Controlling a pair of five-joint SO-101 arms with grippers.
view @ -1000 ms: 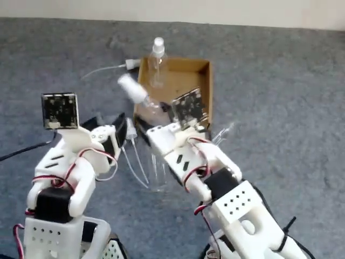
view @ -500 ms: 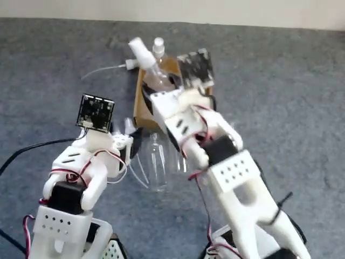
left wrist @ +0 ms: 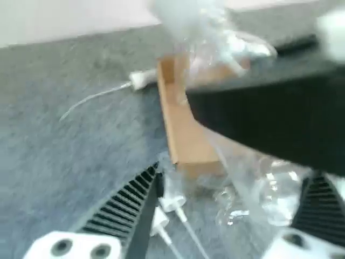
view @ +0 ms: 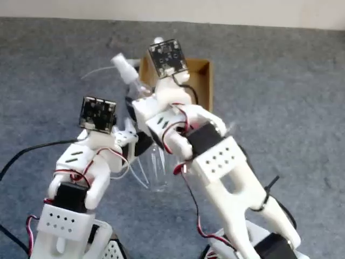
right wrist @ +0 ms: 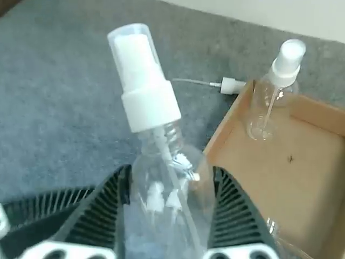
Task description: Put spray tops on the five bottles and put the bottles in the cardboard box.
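Bottle (right wrist: 159, 162) between right jaws, beside cardboard box (right wrist: 312, 172).

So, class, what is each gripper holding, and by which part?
The right gripper grips a clear bottle around its body, below the neck. The left gripper is open, holding nothing.

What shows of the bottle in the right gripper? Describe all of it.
The bottle is clear plastic, with a white spray top under a clear cap and a thin tube running down inside. The right gripper clamps its body between ribbed black fingers. It is held tilted, its top out over the grey carpet, beside a side wall of the cardboard box.
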